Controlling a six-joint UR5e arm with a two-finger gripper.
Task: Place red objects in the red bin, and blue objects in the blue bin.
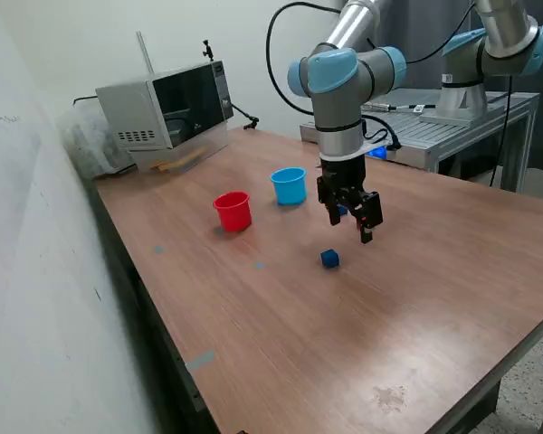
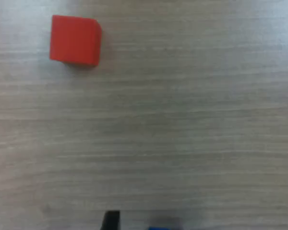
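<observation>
My gripper hangs mid-frame, fingers parted above the table; nothing held. Blue cube lower center, red cup and blue cup upper left. Wrist: red cube.

Red bin: a small red cup, seen upright and open-topped on the wooden table.
Blue bin: a light-blue cup of like size, set upright just beside the red one, toward the exterior view's right.
Blue cube: tiny and dark, resting apart from both cups.
Red cube: shown flat on the wood in the wrist view.
</observation>
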